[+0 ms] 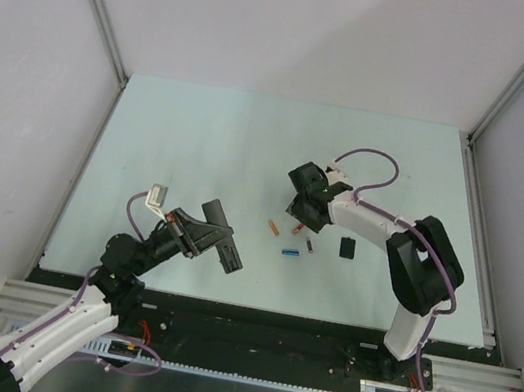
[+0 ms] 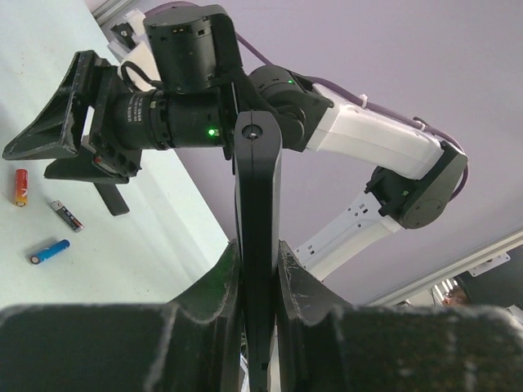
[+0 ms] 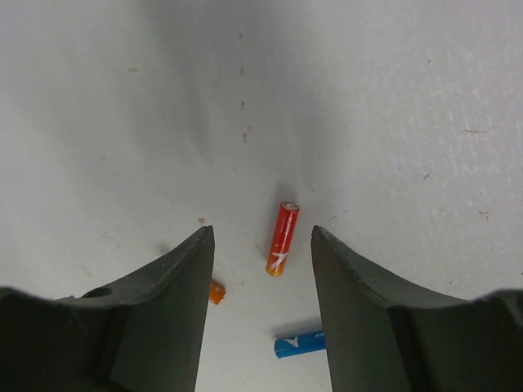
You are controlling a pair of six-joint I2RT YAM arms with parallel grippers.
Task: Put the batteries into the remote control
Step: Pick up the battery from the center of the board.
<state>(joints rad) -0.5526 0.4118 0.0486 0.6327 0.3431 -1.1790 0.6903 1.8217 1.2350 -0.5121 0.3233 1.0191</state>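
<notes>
Left claw [image 2: 257,260] grasps remote [image 2: 258,184] | right claw [image 3: 261,237] released over orange battery [image 3: 283,238] toward table's [image 1: 200,145] near edge | best: centre it, lower, pinch sides

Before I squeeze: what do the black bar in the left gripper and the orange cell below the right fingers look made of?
The slim black rectangular remote control looks like moulded plastic, smooth and semi-gloss: soft highlights run along its edge. The small orange-red cylindrical battery is probably metal under a glossy printed wrap: sheen along its side, pale end cap; the core is hidden.
</notes>
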